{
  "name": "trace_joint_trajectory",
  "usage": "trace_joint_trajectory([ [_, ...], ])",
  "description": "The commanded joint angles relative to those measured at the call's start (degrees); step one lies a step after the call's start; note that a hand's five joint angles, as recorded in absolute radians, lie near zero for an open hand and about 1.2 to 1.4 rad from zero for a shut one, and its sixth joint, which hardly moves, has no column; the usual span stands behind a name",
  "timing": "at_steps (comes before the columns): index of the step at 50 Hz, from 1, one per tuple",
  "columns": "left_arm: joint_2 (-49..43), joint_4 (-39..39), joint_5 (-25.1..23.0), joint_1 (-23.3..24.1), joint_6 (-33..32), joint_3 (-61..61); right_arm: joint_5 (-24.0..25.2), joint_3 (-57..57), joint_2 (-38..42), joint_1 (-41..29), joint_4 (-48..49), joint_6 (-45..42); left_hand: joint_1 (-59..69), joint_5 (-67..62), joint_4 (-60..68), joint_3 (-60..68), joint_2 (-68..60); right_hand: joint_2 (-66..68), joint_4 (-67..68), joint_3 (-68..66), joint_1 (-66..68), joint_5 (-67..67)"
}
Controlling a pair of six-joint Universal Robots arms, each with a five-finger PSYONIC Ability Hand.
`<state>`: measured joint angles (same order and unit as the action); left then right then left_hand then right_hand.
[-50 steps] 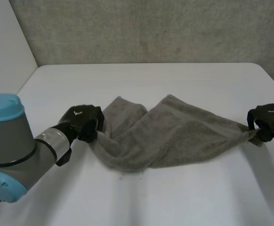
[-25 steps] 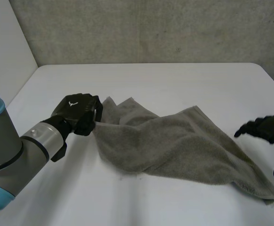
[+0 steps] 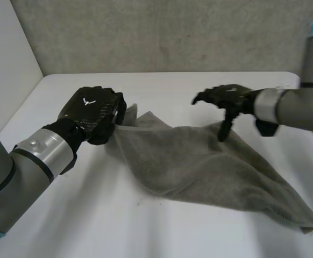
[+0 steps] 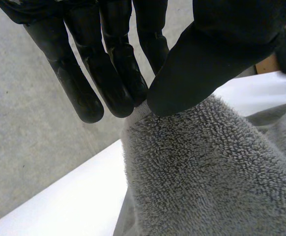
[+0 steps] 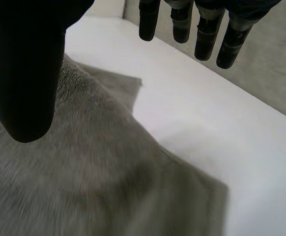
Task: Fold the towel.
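While the left hand point(image 3: 94, 114) pinched one corner of the towel point(image 3: 199, 166) between thumb point(image 4: 207, 59) and fingers point(image 4: 108, 78), holding it well clear of the table point(image 3: 65, 215), the rest of the grey cloth lay spread across the table's middle and tapered to a free corner near the front edge on the robot's right. This raised corner probably served as an anchor, so that the cloth could be drawn flat or a first fold begun. The right hand point(image 3: 226, 99) was wide open and held nothing. Its fingers were spread over the towel's far edge and its thumb pointed down at the cloth, though contact could not be confirmed. Its position suggested it was about to take a second hold along that edge. The towel was rumpled beside the left hand, with no neat fold yet made. No brand or writing could be read. A small pale mark point(image 3: 89, 101) on the back of the left hand was not legible as text.
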<state>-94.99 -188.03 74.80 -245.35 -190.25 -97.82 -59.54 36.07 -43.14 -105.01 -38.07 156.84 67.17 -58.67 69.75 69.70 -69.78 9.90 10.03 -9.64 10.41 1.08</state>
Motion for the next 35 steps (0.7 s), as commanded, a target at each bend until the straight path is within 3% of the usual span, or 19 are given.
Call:
trace_joint_trajectory([
  [1,4.1,0.1,0.0,0.3,0.1,-1.5,0.9,-14.4,13.9,-5.6,1.9,4.9,12.8,-11.3,10.3,10.3,-10.2,0.1,0.0,-0.4,-0.4,-1.1],
  [5,4.5,0.1,0.0,0.3,0.1,-1.7,1.8,-19.4,20.4,-7.3,1.9,5.1,12.8,-11.3,10.3,10.3,-10.2,4.9,4.8,-5.1,4.4,3.7],
  [9,4.1,0.0,0.0,0.1,0.1,-1.7,1.7,-20.3,22.6,-7.8,1.9,5.1,12.8,-11.3,10.3,10.3,-10.2,19.4,19.2,-19.6,18.8,18.2],
  [11,3.9,-0.1,0.0,-0.1,0.1,-1.8,1.0,-21.7,23.3,-7.8,3.1,4.9,12.8,-11.3,10.3,10.3,-10.2,52.3,52.2,-52.6,51.8,51.1],
  [12,3.4,-0.3,0.0,-0.4,0.1,-1.8,1.0,-21.7,23.3,-7.8,3.1,4.9,12.8,-11.3,10.3,10.3,-10.2,52.5,52.4,-52.8,52.0,51.3],
  [13,3.4,-0.3,0.0,-0.4,0.1,-1.8,0.4,-23.3,23.3,-7.8,4.7,5.1,12.8,-11.3,10.3,10.3,-10.2,69.2,69.0,-69.4,68.6,68.0],
  [15,1.6,-0.8,0.0,-0.6,0.0,-1.3,-1.3,-25.3,22.9,-7.8,6.9,5.5,12.8,-11.3,10.3,10.3,-10.2,70.1,70.0,-70.4,69.6,68.9],
  [17,-0.2,-1.1,0.0,-0.8,-0.1,-0.4,-7.6,-29.6,21.6,-7.8,11.7,6.2,12.8,-11.3,10.3,10.3,-10.2,70.1,70.0,-70.4,69.6,68.9],
  [18,-2.5,-1.2,0.1,-1.4,-0.2,1.3,-7.6,-29.6,21.6,-7.8,11.7,6.2,12.8,-11.3,10.3,10.3,-10.2,70.1,70.0,-70.4,69.6,68.9],
  [22,-7.6,-1.5,0.2,-2.2,-0.9,7.1,-15.8,-34.6,17.2,-7.8,19.9,6.0,12.8,-11.3,10.3,10.3,-10.2,70.1,70.0,-70.4,69.6,68.9],
  [30,-18.8,-7.3,3.2,-2.2,-0.5,34.6,-18.6,-37.9,8.2,-7.7,38.1,6.2,12.8,-11.3,10.3,10.3,-10.2,70.1,70.0,-70.4,69.6,68.9],
  [35,-21.6,-11.8,8.1,-1.6,3.3,49.2,-18.8,-36.5,3.1,-8.2,41.6,6.4,12.8,-11.3,10.3,10.3,-10.2,70.1,70.0,-70.4,69.6,68.9],
])
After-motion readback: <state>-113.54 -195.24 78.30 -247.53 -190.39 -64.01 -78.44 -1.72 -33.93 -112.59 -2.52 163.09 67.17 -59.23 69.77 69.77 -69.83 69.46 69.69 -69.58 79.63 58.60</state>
